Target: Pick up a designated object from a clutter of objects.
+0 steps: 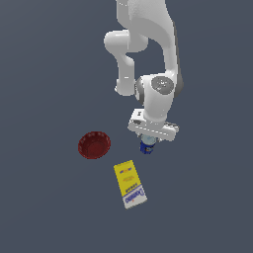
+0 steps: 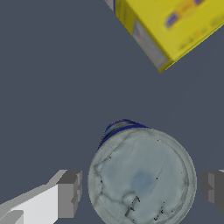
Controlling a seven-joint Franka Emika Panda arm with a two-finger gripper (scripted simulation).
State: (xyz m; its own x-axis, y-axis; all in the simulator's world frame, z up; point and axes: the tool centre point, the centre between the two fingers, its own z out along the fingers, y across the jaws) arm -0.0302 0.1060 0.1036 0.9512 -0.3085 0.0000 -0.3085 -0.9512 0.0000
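Note:
The small blue can (image 1: 147,147) with its pale silvery top (image 2: 142,173) stands upright on the dark floor. My gripper (image 1: 147,142) is low over it and open. In the wrist view the gripper (image 2: 142,192) straddles the can, one finger (image 2: 69,192) on each side, with a small gap between each finger and the can's wall. The arm's hand hides only the top of the can in the exterior view.
A dark red bowl (image 1: 94,145) sits to the exterior view's left of the can. A flat yellow-and-white box (image 1: 130,184) lies nearer the camera, close to the can; its yellow corner shows in the wrist view (image 2: 175,26).

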